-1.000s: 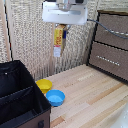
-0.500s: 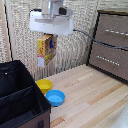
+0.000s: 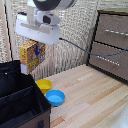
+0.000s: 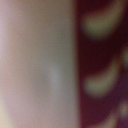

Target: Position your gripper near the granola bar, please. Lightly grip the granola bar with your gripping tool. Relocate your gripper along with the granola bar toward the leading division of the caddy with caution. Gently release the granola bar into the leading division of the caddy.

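Gripper [image 3: 34, 44] pinched the granola bar [image 3: 31, 56] by its top edge, hung it upright in the air just above the caddy [image 3: 20, 100] rim, presumably to clear the wall before lowering into a compartment. Filled the blurred wrist view entirely.

Your granola bar [image 3: 31, 57] is a flat cardboard box, yellow-orange and red print, hanging upright in the air under the white end effector [image 3: 34, 44], clear of the worktop. It sits just above the far rim of the black caddy [image 3: 20, 102], which stands at the worktop's near corner on the exterior view's left. The wrist view is only a blur of dark red and pale shapes.
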